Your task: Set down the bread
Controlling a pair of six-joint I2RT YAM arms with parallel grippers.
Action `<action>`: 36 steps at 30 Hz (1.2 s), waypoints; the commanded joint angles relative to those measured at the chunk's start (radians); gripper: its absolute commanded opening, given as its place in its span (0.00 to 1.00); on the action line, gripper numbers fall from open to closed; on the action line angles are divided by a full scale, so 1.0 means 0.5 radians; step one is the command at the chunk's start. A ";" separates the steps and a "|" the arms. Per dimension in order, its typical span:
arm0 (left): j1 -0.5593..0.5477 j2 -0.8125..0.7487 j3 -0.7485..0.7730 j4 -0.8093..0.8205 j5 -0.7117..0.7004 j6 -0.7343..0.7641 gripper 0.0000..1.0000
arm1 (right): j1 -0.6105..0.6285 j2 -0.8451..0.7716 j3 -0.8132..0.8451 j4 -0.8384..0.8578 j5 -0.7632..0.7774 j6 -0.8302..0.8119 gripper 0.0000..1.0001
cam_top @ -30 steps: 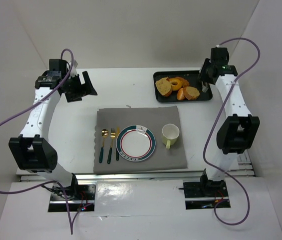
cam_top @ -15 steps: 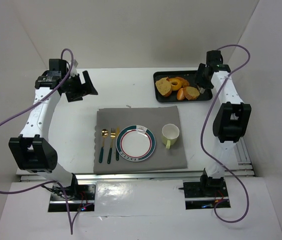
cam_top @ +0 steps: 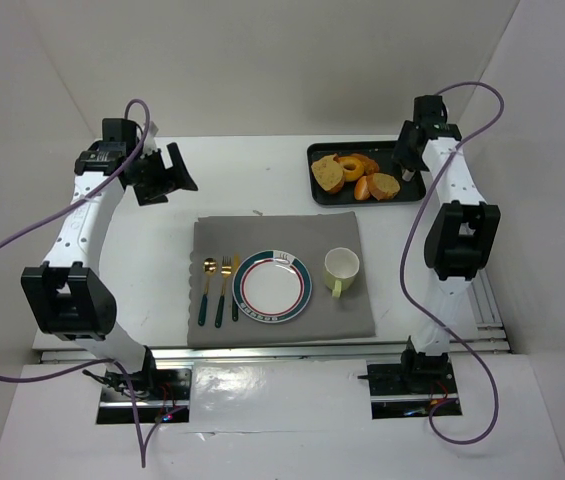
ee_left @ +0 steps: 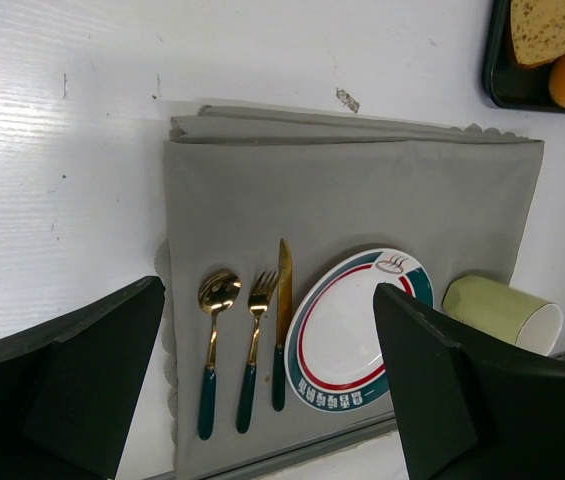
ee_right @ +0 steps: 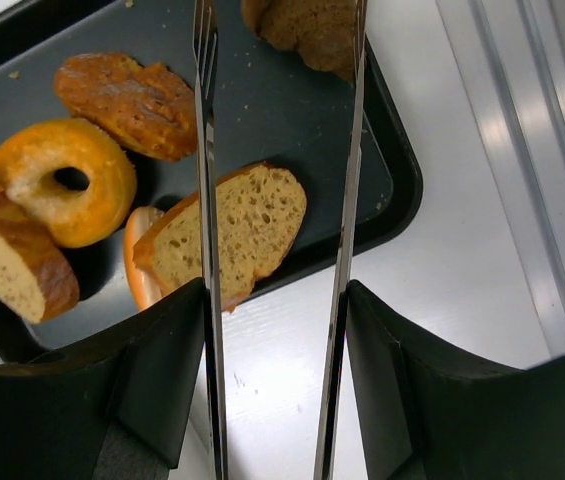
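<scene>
On the tray point(ee_right: 262, 120) the croissant point(ee_right: 297, 30) lies against the far right part, dark brown and ridged, cut off by the top of the right wrist view. Left of it on the tray sit a reddish-brown crusty piece point(ee_right: 127, 103), a doughnut point(ee_right: 107, 205), and two bread slices, one point(ee_right: 232, 225) leaning over an orange roll point(ee_right: 140, 268) near the tray's front rim, the other point(ee_right: 7, 260) at its left end; none of them covers the croissant. In front of the tray, toward the arm bases, a grey placemat point(cam_top: 362, 310) carries a plate point(cam_top: 272, 288), a cup point(cam_top: 341, 266), and a spoon point(cam_top: 208, 285), fork point(cam_top: 224, 285) and knife point(cam_top: 234, 290). The right gripper point(cam_top: 411, 163) hangs over the tray's right end, pointing down, its thin fingers point(ee_right: 205, 200) parted with the croissant between their far ends; whether they touch it I cannot tell, and nothing is clamped. The left gripper point(cam_top: 165, 172) is well to the left of the tray, jaws wide apart and empty. Compared with a second ago, the right arm's elbow has swung in closer to the tray, the wrist sits further left, and the fingers have spread; the left arm has barely shifted, and the items on the tray lie as before.
</scene>
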State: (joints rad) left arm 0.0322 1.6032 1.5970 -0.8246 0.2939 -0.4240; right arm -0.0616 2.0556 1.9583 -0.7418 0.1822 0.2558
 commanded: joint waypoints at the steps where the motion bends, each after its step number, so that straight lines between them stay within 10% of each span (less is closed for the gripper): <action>1: 0.012 -0.003 0.040 0.063 0.038 -0.020 0.99 | -0.012 0.086 0.121 0.017 0.056 -0.030 0.63; 20: 0.012 -0.003 -0.068 0.100 0.020 -0.042 0.99 | 0.025 0.353 0.290 0.039 0.077 -0.048 0.64; 36: 0.012 -0.022 -0.031 0.100 0.020 -0.005 0.99 | 0.025 -0.095 0.121 0.017 -0.177 -0.011 0.41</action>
State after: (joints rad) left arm 0.0322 1.6039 1.5639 -0.7929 0.2935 -0.4252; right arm -0.0547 2.1494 2.0258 -0.7471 0.1368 0.2420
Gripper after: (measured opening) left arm 0.992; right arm 0.485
